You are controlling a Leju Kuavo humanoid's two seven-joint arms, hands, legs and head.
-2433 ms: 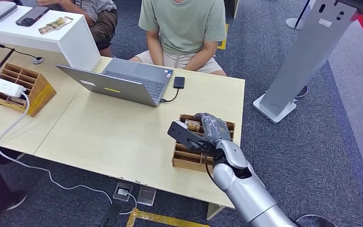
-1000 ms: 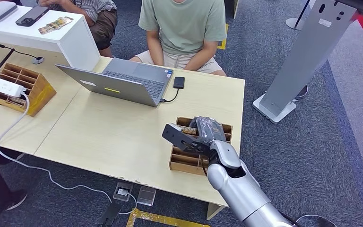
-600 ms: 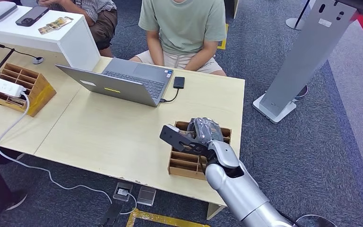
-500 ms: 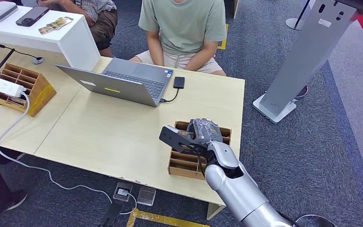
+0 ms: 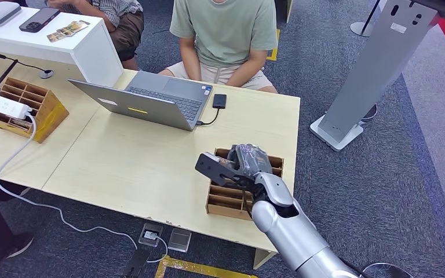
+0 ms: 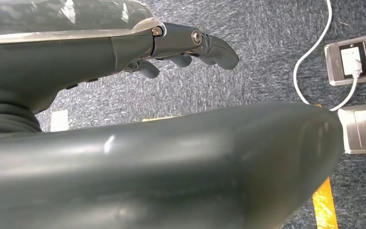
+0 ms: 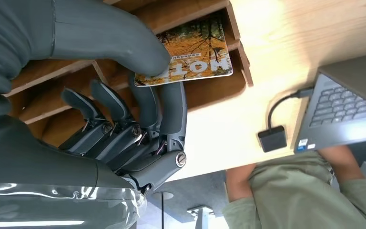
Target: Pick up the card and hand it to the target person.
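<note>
The card (image 7: 195, 52), printed with an orange autumn forest and white letters, lies over a compartment of the wooden divider box (image 5: 226, 200) on the table's right part. My right hand (image 5: 246, 162) is down over that box. In the right wrist view my right hand (image 7: 124, 119) pinches the card's near edge, thumb on top and fingers (image 7: 171, 109) underneath. The person in a green shirt (image 5: 226, 35) sits at the table's far side behind a laptop (image 5: 150, 101). My left hand (image 6: 181, 47) hangs over the carpet, fingers loosely apart, holding nothing.
A black adapter (image 5: 219, 101) is cabled to the laptop, between the box and the person. A second wooden box (image 5: 29, 107) and a power strip sit at far left. A grey stand (image 5: 376, 75) rises right of the table (image 5: 139, 168). Another person sits back left.
My right hand has shifted a little left and toward me over the box, and the box has slid slightly the same way. The person has not moved.
</note>
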